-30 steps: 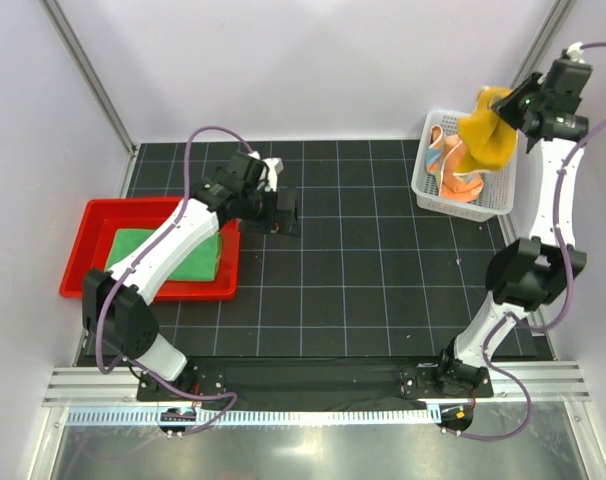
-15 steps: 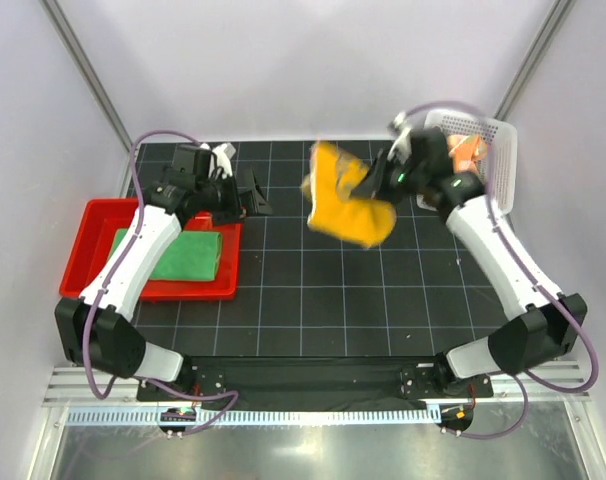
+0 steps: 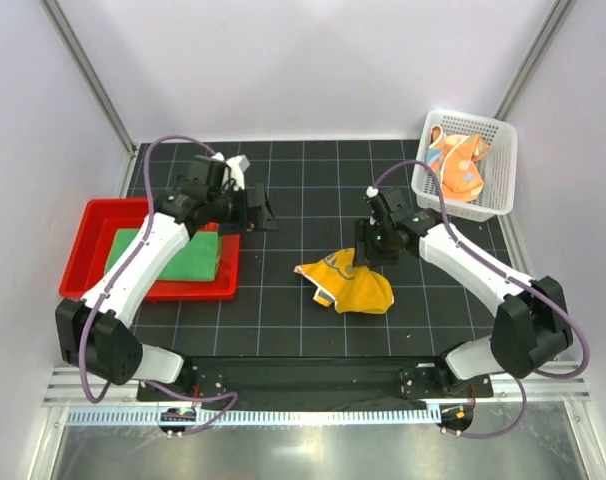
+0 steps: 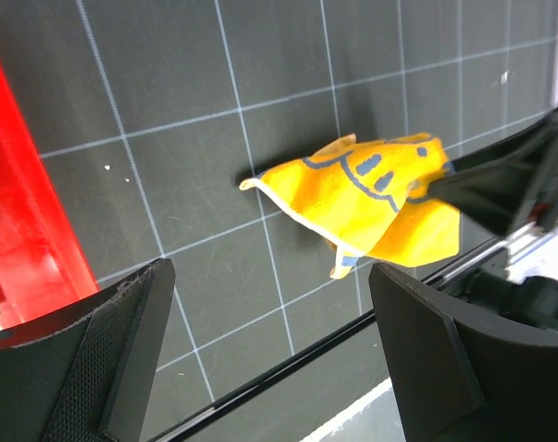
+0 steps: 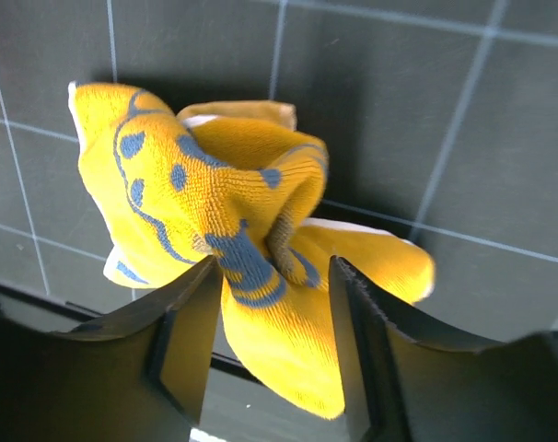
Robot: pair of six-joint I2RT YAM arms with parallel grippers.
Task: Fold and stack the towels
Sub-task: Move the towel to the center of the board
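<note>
The tiger towel [image 3: 348,285] lies crumpled on the black mat, showing its yellow-orange side with dark blue lines. My right gripper [image 3: 368,250] is low over its far edge. In the right wrist view the jaws [image 5: 274,276] stand parted around a raised bunch of the towel [image 5: 215,193], not pinching it. My left gripper [image 3: 261,212] is open and empty beside the tray and looks at the towel [image 4: 371,198]. The green towel [image 3: 168,255] lies folded flat in the red tray. The orange dotted towel [image 3: 458,170] sits crumpled in the white basket.
The red tray [image 3: 83,250] stands at the left of the mat; its wall shows in the left wrist view [image 4: 21,184]. The white mesh basket [image 3: 423,170] stands at the back right. Grey walls close in the mat on three sides.
My right arm swung from the basket to the mat's middle and lowered the yellow-orange towel onto it; its jaws now stand parted. My left gripper shifted slightly left near the tray.
</note>
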